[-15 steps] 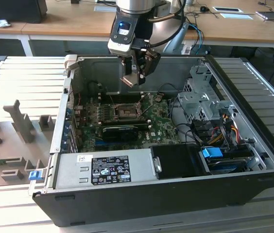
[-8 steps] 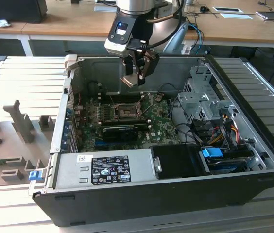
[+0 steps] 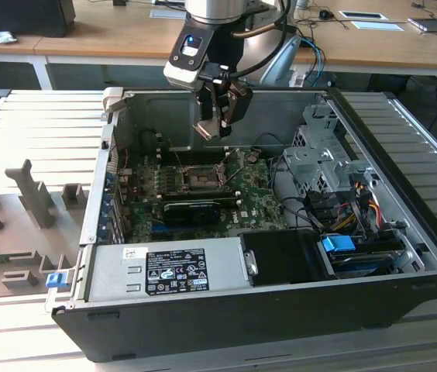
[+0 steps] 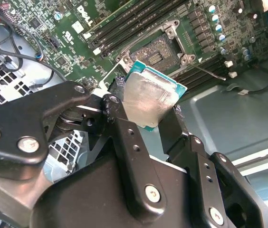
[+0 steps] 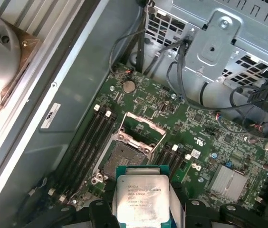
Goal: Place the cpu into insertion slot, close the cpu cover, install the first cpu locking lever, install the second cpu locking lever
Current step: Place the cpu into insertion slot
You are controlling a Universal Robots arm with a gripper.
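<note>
A grey slatted table (image 3: 25, 124) at the exterior view's left carries an open computer case (image 3: 203, 333), with wooden desks (image 3: 110, 35) behind. Above the green motherboard (image 3: 261, 203), the gripper (image 3: 221, 122) clamps the cpu (image 4: 152, 97) by two opposite edges, clear of the case walls. Beneath it the insertion slot (image 5: 124, 159) lies bare, with the cpu cover (image 5: 142, 127) swung open. A metal drive cage (image 3: 319, 159) stands to the right.

One cpu (image 5: 141, 197), one gripper (image 3: 220, 122), one motherboard (image 3: 261, 198), one cpu cover (image 5: 135, 139).
</note>
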